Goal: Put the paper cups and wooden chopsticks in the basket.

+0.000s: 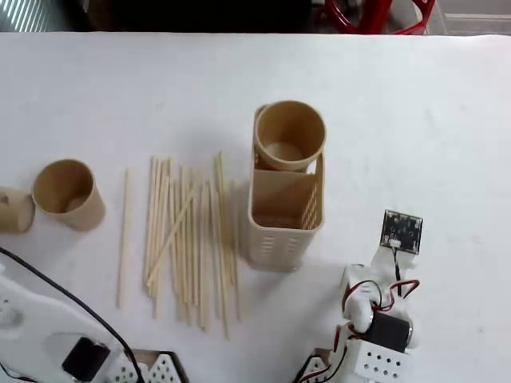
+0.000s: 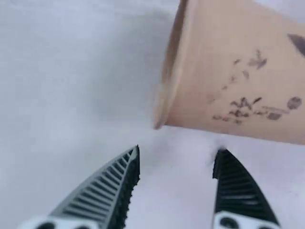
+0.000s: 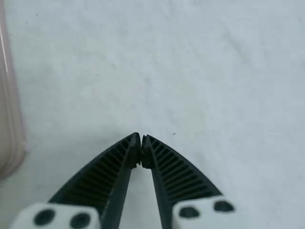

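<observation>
High view: 1 paper cup is seen seated in the far compartment of the basket. Wooden chopsticks are spread on the table just left of the basket. A 2nd cup is set further left, with a 3rd cup beside it at the edge. The left gripper is held wide apart, just short of a tipped cup. The right gripper is pressed together, tips touching, over the table.
</observation>
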### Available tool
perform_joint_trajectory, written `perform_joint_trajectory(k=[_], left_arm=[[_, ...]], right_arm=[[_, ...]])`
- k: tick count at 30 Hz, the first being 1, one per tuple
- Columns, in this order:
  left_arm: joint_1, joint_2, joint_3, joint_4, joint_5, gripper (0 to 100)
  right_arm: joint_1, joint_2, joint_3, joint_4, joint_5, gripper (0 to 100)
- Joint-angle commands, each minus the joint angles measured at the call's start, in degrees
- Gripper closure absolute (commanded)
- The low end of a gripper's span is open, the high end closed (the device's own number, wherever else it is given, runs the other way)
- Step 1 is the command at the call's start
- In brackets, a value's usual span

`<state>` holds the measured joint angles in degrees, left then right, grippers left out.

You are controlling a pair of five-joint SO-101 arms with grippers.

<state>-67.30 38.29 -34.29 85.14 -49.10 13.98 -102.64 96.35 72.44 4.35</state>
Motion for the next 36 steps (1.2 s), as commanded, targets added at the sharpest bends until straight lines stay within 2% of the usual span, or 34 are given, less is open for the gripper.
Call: perform_joint_trajectory(k=[1,8,13,17,20,25,36], left_arm=[[-1.45,-3.12,-7.91,4.57,0.70,75],[0.22,-3.91,-19.87,10.55,3.34,74],[3.12,-3.91,-25.58,13.89,16.44,74],[4.88,-3.82,-26.73,10.37,24.26,74],[5.93,-3.38,-25.67,7.56,23.47,74],[8.57,0.31,-23.65,7.82,20.31,74],[9.10,8.75,-24.09,4.48,20.31,74]], right_arm=[[0.31,-0.40,0.53,0.31,0.00,97.9],[0.31,-0.40,0.53,0.31,0.00,97.9],[0.31,-0.40,0.53,0.31,0.00,97.9],[0.31,-0.40,0.53,0.31,0.00,97.9],[0.31,-0.40,0.53,0.31,0.00,97.9],[0.31,-0.40,0.53,0.31,0.00,97.9],[0.31,-0.40,0.53,0.31,0.00,97.9]])
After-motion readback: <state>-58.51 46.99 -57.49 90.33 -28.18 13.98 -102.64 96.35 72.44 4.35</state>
